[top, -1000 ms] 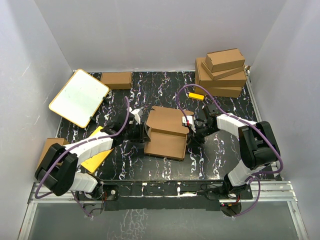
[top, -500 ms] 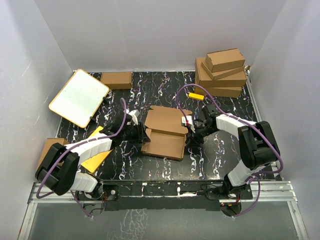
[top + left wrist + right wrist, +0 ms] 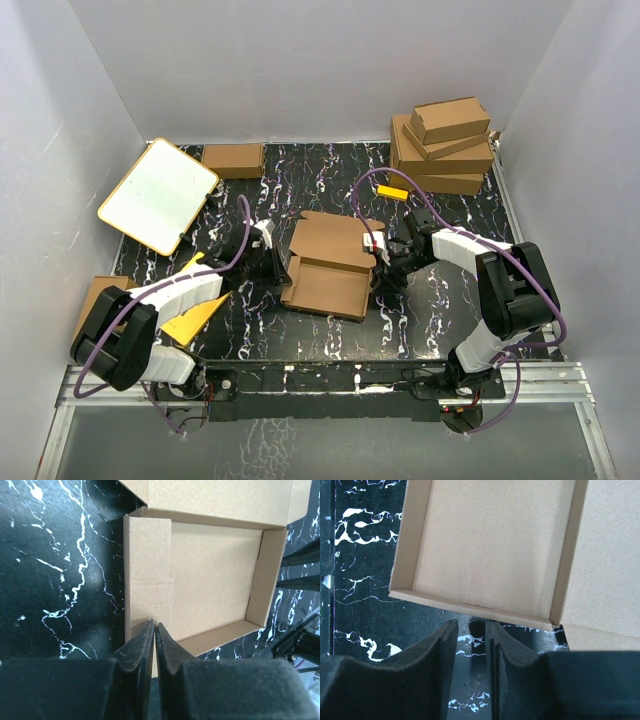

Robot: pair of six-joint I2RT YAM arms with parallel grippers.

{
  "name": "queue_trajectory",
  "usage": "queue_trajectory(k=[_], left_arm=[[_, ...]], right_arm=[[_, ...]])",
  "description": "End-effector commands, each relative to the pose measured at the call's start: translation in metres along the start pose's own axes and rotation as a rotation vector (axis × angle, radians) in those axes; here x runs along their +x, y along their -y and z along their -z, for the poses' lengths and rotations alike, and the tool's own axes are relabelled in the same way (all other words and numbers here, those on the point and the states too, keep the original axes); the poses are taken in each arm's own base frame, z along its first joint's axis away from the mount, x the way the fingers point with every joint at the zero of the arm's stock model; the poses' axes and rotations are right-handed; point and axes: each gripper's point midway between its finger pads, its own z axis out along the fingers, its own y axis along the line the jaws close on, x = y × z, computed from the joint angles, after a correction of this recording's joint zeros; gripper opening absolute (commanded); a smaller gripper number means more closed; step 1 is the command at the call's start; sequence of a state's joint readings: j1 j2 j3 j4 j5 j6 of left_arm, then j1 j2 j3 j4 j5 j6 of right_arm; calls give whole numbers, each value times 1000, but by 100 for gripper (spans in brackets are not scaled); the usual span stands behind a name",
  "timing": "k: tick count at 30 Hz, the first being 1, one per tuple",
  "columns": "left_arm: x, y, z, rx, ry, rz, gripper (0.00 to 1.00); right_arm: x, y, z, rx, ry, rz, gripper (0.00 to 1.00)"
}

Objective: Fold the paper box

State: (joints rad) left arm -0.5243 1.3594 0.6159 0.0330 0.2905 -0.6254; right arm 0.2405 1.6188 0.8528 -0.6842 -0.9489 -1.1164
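Paper box (image 3: 325,270), a half-formed tray with its lid flap flat, sits mid tabletop (image 3: 420,320). Left claw (image 3: 154,627) closed tight at its left wall flap. Right claw (image 3: 468,630) narrowly parted just outside the right wall.

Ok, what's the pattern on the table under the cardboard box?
The table is black with white marble-like veins, clearest in the left wrist view.

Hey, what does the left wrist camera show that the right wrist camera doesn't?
Only the left wrist view shows the left gripper, shut at the edge of a side flap that is folded in over the box. Both views show the right gripper, open, just short of the box. Both views show the box's open inside and the black marbled table.
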Motion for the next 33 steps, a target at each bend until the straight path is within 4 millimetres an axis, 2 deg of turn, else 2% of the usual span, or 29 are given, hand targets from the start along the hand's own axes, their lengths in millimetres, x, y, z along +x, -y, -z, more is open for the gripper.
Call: queue_trajectory(k=[1,11,23,33], left_arm=[[-16,-3,14,-71,21,-62,5],[-12,-14,9,-128,-41,-103,12],[-9,-13,4,-100,-43,-114,38],[-7,-11,-7,-66,-44,-90,40]], right_arm=[[-18,6,-1,-5,62,60,34],[-17,5,-1,-10,61,60,34],[-17,5,-1,-11,60,62,34],[-16,5,-2,-14,61,59,35]])
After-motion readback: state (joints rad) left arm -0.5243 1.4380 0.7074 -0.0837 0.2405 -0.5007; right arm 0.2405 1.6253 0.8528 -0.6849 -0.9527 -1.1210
